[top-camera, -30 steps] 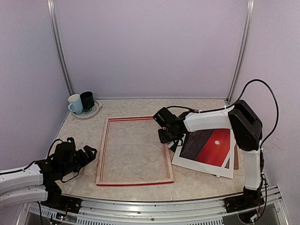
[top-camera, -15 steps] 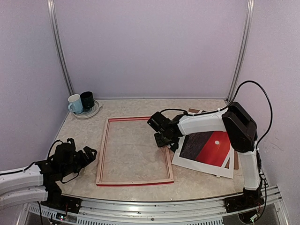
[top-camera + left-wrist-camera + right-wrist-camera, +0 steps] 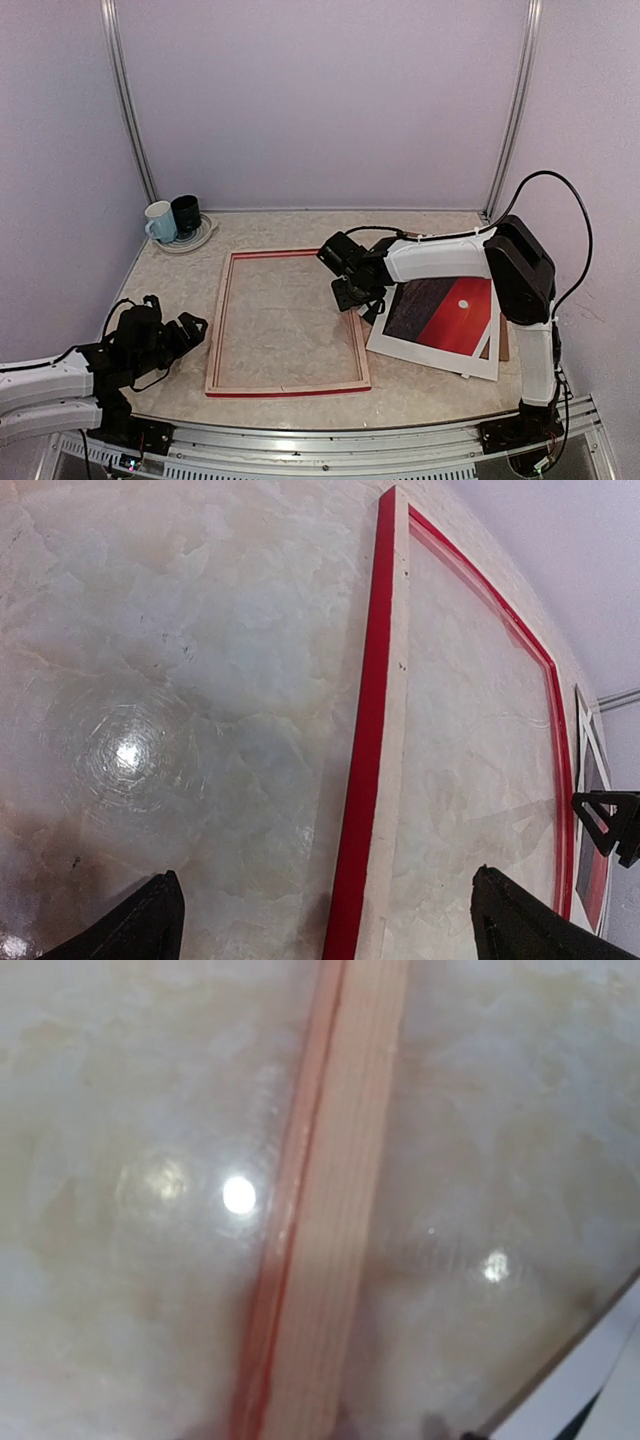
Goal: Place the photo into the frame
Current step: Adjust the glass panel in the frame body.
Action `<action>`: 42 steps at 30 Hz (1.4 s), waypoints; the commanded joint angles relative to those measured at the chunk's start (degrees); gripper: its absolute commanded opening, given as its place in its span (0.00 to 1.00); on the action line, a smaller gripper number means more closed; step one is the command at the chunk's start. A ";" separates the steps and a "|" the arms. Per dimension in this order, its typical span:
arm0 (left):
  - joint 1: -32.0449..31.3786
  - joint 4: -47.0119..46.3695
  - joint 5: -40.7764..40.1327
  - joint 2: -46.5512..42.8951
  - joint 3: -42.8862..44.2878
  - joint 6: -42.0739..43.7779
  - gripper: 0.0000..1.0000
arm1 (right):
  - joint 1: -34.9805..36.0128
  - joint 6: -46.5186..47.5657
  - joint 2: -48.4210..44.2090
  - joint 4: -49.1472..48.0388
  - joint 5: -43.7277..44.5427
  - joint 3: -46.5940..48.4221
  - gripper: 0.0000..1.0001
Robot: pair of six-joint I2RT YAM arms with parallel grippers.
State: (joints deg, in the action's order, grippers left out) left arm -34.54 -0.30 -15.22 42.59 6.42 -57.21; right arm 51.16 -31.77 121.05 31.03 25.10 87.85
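Observation:
The frame (image 3: 214, 330) lies flat in the middle of the table, pale wood face with red edges. To its right lies the photo (image 3: 445, 315), a red sunset with a white margin, face up. My right gripper (image 3: 352, 298) hovers low over the frame's right rail, just left of the photo. The right wrist view shows only that blurred pale rail (image 3: 340, 1190) and a corner of the photo (image 3: 600, 1380), not the fingers. My left gripper (image 3: 335, 930) is open and empty near the frame's left rail (image 3: 370, 730), its fingertips (image 3: 160, 925) spread wide.
A brown backing board (image 3: 503, 342) peeks out under the photo's right side. A light blue cup and a dark cup (image 3: 175, 220) stand on a saucer at the back left. Purple walls enclose the table on three sides.
My right gripper shifted slightly left along the frame's right rail. The left arm, frame and photo have not moved.

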 commanded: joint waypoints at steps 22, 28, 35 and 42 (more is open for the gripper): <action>-2.13 -10.69 -4.10 25.57 8.24 5.50 0.86 | -0.16 -2.28 2.35 5.12 1.81 1.72 0.53; -3.42 -10.08 -5.76 31.24 10.52 4.19 0.81 | 0.49 -3.62 -0.84 4.16 0.19 -3.04 0.53; -5.94 -9.97 -8.22 36.73 12.65 2.83 0.79 | 0.99 -3.22 -2.22 2.52 -0.58 -5.24 0.58; -6.59 -5.45 -13.66 33.63 16.92 5.05 0.86 | 1.47 -1.18 -5.82 1.35 -0.18 -3.47 0.62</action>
State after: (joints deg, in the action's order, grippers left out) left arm -40.64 -10.94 -25.65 78.02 20.51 -53.32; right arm 51.86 -34.09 119.28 32.01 24.99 83.83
